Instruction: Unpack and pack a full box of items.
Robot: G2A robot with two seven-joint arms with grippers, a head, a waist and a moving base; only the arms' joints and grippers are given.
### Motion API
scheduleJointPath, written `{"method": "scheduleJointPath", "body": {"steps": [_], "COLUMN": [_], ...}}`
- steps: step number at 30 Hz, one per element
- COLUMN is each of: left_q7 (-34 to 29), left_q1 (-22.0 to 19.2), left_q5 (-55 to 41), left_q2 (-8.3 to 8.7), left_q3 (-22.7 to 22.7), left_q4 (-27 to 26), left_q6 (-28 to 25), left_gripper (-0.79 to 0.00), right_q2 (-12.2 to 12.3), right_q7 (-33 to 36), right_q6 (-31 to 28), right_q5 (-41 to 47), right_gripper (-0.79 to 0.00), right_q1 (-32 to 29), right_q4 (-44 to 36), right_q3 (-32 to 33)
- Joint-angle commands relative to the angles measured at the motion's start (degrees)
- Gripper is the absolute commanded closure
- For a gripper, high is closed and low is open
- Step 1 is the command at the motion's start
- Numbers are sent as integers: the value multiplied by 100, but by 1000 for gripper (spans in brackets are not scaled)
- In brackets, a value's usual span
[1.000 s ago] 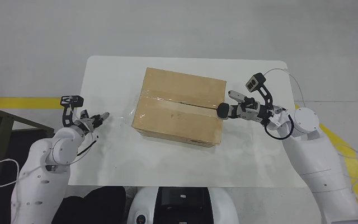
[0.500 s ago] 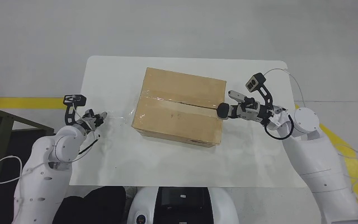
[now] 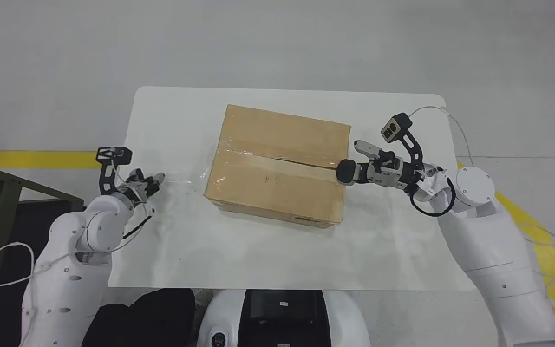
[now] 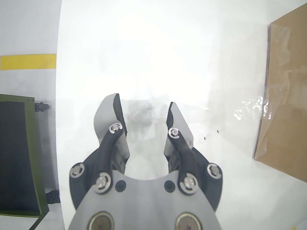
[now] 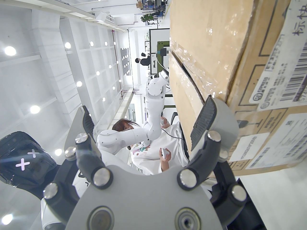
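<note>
Nearest us, a broad strip of bare white table (image 3: pixel 260 252) (image 4: pixel 156 37) runs between its near edge and the cardboard box (image 3: pixel 277 165) (image 4: pixel 283 96) (image 5: pixel 203 25).

At our left, the left gripper (image 3: pixel 156 183) (image 4: pixel 144 106) hangs low over the table just inside its left edge. Its fingers are spread, with nothing between them. It is apart from the box. Crumpled clear film (image 4: pixel 249 107) lies on the table between them, against the box's left end.

Off that left edge, on the floor, we see a dark green case (image 3: pixel 13 186) (image 4: pixel 16 156) and a yellow floor line (image 3: pixel 52 159) (image 4: pixel 27 61).

At our right, the right gripper (image 3: pixel 345 171) (image 5: pixel 147 106) sits at the box's right end, level with its top edge. It is spread wide and holds nothing. One finger (image 5: pixel 203 120) lies at the top edge of the end face, beside the seam; we cannot tell whether it touches. That end face carries shipping labels (image 5: pixel 275 72). Beyond that arm, open table runs to the right edge.

The box stands mid-table, flaps shut. Its long axis runs left to right, turned slightly so the right end lies a little nearer us. The taped seam (image 3: pixel 286 159) (image 5: pixel 184 68) follows that axis, and a dark slit shows along it. Behind the box, a narrower strip of table reaches the far edge.
</note>
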Motion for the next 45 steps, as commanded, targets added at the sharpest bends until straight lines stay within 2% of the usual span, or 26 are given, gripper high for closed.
{"method": "scheduleJointPath", "body": {"steps": [1,5,8,11,13,28,36,39,43,45], "left_q7": [-13,-35,-63,-110,-116,-217,-271,-272,-285,-304], "left_q1": [-33,-81,-123,-178,-195,-237,-278,-272,-249,-249], "left_q5": [17,15,20,14,14,-4,205,341,533,675], "left_q2": [-3,-10,-12,-15,-18,-27,-24,-23,-20,-19], "left_q3": [25,54,69,102,122,145,204,237,254,274], "left_q4": [49,83,128,185,201,212,162,104,3,-28], "left_q6": [14,30,31,4,-7,-11,5,18,60,97], "left_gripper": [-437,-474,-468,-419,-342,-231,-234,-203,-289,-305], "right_q2": [0,0,0,0,0,0,0,0,0,0], "right_q7": [0,0,0,0,0,0,0,0,0,0], "right_q6": [0,0,0,0,0,0,0,0,0,0], "right_q5": [0,0,0,0,0,0,0,0,0,0], "right_gripper": [-785,-785,-785,-785,-785,-785,-785,-785,-785,-785], "right_q1": [0,0,0,0,0,0,0,0,0,0], "right_q4": [0,0,0,0,0,0,0,0,0,0], "right_q3": [0,0,0,0,0,0,0,0,0,0]}}
